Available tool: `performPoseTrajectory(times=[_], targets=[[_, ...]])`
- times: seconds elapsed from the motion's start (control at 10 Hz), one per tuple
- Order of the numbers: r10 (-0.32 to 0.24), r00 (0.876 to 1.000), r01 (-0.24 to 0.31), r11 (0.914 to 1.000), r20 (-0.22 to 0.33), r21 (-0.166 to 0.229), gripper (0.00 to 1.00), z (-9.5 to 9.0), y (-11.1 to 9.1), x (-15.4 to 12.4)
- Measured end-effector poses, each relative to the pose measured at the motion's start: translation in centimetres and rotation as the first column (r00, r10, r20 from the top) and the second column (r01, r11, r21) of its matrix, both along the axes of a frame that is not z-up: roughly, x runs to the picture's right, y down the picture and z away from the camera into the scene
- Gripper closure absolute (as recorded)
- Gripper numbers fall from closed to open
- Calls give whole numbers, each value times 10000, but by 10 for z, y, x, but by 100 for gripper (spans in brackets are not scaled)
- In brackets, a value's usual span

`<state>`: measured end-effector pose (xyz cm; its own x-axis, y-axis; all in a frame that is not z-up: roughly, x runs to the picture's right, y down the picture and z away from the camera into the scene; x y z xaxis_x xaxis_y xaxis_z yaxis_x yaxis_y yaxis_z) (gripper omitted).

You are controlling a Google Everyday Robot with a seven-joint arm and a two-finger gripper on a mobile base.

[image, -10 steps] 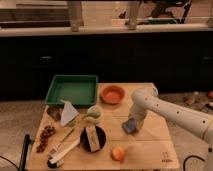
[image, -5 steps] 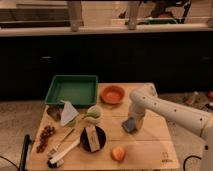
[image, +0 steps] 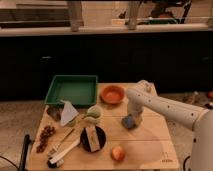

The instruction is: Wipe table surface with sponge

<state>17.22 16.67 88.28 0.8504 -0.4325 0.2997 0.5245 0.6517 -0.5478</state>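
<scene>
The table surface (image: 145, 142) is a light tan wooden top with plank seams and a small dark logo near its front right corner. The blue-grey sponge (image: 129, 122) lies on it right of centre. My white arm reaches in from the right, and my gripper (image: 133, 116) points down right over the sponge, touching or holding its top. The fingers are hidden by the wrist.
A green tray (image: 72, 89) stands at the back left, an orange bowl (image: 112, 94) behind the sponge. An orange fruit (image: 118, 153) lies at the front. A black plate with a tan block (image: 92, 138), a green cup (image: 93, 114), a brush and dark berries fill the left half.
The gripper and sponge have shifted a little toward the back of the tabletop. Nothing else has moved.
</scene>
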Motion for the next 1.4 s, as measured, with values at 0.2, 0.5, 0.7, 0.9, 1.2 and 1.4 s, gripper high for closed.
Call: performPoseTrajectory(times=[0.2, 0.5, 0.7, 0.9, 1.2, 1.4], targets=[[-362, 9990, 361, 9993, 277, 25, 100, 1, -3, -20], [-1172, 9863, 1196, 9927, 1162, -139, 100, -5, 8, -53], [-1358, 9814, 1406, 9897, 1358, -268, 100, -17, 22, -53], [-1366, 9826, 1418, 9893, 1257, -332, 100, -26, 29, -39], [-978, 9936, 995, 9946, 564, -285, 100, -30, 28, 1], [-749, 9971, 751, 9970, 94, -183, 100, -22, 19, 16]])
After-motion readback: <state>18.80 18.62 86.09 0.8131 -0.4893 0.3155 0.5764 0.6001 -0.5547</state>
